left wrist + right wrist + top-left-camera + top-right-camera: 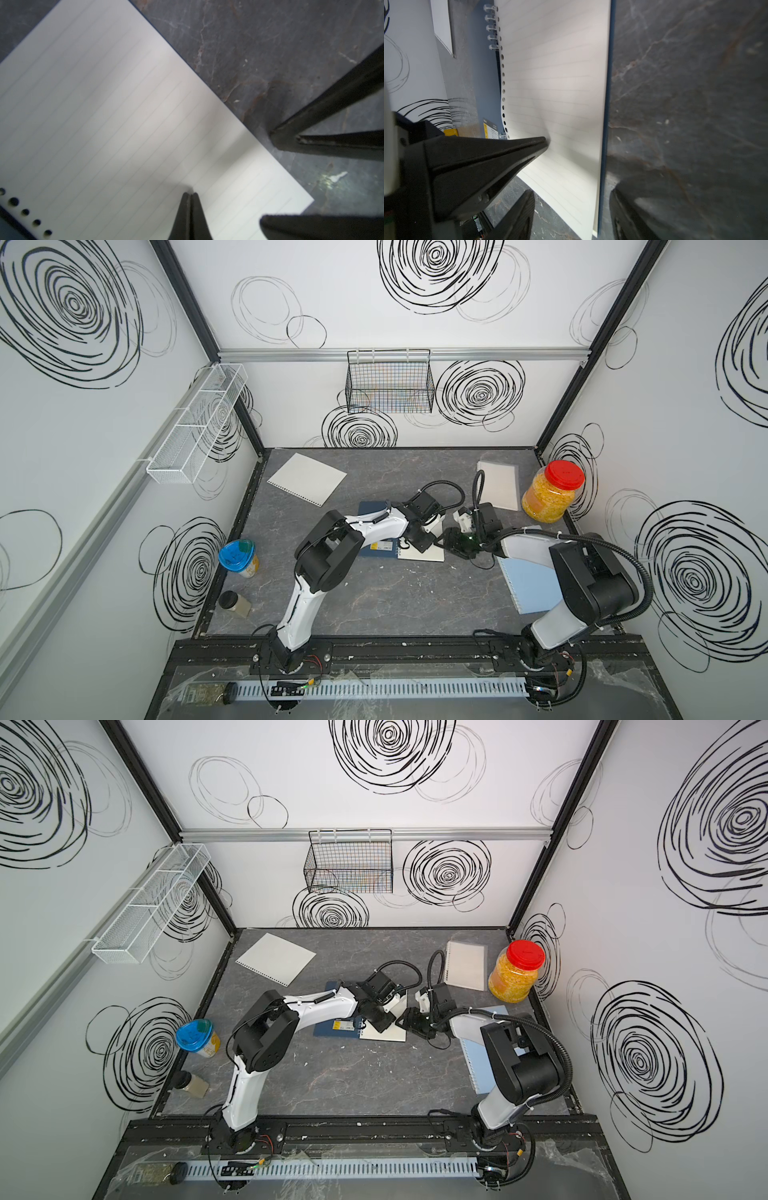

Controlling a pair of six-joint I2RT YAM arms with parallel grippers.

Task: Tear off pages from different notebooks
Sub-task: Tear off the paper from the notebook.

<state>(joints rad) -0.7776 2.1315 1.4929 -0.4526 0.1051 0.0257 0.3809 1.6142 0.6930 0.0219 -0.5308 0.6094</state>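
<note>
Left wrist view: left gripper [190, 197] squeezed tight, tips on the page [104, 114] of the navy notebook [370, 508], mid-table. Right gripper [267, 179], at its 3 o'clock in both top views, gapes around the page edge

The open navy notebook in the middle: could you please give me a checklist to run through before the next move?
1. Left gripper shut, with its tip pressing on the page: ok.
2. Right gripper closed on the page's outer corner: not ok; its fingers stand open near that corner.
3. Page free of the spiral: not ok; the middle holes are loose, but coils at one end thread through it.
4. Notebook lying flat on the table: ok.
5. Only one sheet under the left tip: cannot tell.
6. Jar clear of both arms: ok.
</note>
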